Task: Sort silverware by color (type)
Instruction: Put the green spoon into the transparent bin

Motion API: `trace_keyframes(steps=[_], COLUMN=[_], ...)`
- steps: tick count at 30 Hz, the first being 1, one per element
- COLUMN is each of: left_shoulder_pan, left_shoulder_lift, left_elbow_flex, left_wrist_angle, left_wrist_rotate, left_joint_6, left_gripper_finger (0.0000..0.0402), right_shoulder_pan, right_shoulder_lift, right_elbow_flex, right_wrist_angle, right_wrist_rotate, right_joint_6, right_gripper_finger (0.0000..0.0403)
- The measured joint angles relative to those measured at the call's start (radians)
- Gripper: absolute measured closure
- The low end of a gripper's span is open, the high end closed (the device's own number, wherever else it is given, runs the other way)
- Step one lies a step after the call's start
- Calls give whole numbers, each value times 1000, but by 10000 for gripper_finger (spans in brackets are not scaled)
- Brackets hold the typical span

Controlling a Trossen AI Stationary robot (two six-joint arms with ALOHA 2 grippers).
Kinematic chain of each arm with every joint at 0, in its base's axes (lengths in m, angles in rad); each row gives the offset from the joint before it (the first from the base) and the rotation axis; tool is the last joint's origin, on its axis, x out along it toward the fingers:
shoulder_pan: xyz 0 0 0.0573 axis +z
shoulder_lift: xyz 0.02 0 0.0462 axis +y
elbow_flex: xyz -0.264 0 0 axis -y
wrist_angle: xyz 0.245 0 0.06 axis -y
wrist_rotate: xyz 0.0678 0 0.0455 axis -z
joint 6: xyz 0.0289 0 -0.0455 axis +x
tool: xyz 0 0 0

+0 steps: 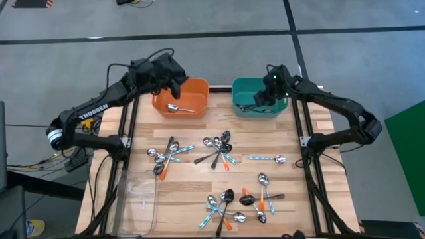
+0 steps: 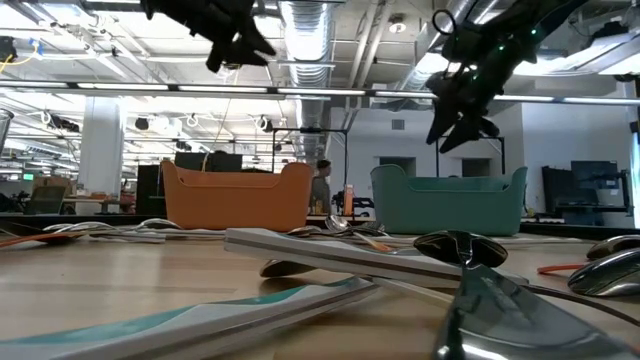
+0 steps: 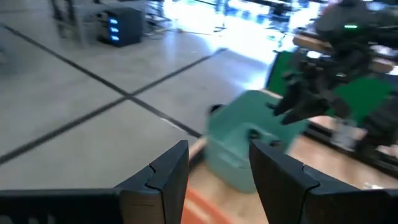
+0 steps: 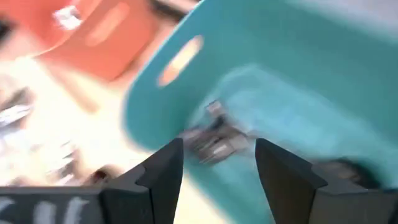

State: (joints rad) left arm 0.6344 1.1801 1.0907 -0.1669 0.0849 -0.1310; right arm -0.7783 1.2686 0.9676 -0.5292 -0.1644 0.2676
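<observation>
Several small spoons with orange, light-blue or dark handles lie in loose heaps on the wooden table (image 1: 199, 189), such as the heap (image 1: 219, 149) and the heap (image 1: 229, 209). One spoon (image 1: 178, 107) lies in the orange bin (image 1: 180, 97). Spoons (image 4: 211, 134) lie in the teal bin (image 1: 259, 105). My left gripper (image 1: 174, 81) hovers open above the orange bin's far left part. My right gripper (image 1: 269, 93) hovers open above the teal bin and holds nothing.
A clear plastic tray (image 1: 136, 202) sits at the table's near left corner. Both bins stand along the far edge, side by side. Dark frame rails (image 1: 312, 166) run along the table's left and right sides. Cables hang off the left side.
</observation>
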Motion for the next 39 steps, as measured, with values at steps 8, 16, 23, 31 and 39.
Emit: trace_keyframes(steps=[8,16,23,31,39], left_shoulder_pan=[-307,-593,-721,-752,-751], left_shoulder_lift=[0,0,0,0,0], left_elbow_flex=[0,0,0,0,0], left_wrist_angle=[-8,-173,-220,-258,-272], left_wrist_rotate=[-200,-501,-632,-634,-571], left_joint_6=[-174,-456,-634,-604,-503], left_gripper_finger=[246,246,246,246,246], right_shoulder_pan=[150,512,769,898,931], right_shoulder_lift=[-150,-294,-298,-223,-59], right_elbow_flex=[-71,-216,-332,-420,-421], right_wrist_angle=[-72,-221,-241,-167,-109], right_wrist_rotate=[-310,-50,114,177,212], right_joint_6=[59,105,144,141,144], right_gripper_finger=[193,213,236,230,214])
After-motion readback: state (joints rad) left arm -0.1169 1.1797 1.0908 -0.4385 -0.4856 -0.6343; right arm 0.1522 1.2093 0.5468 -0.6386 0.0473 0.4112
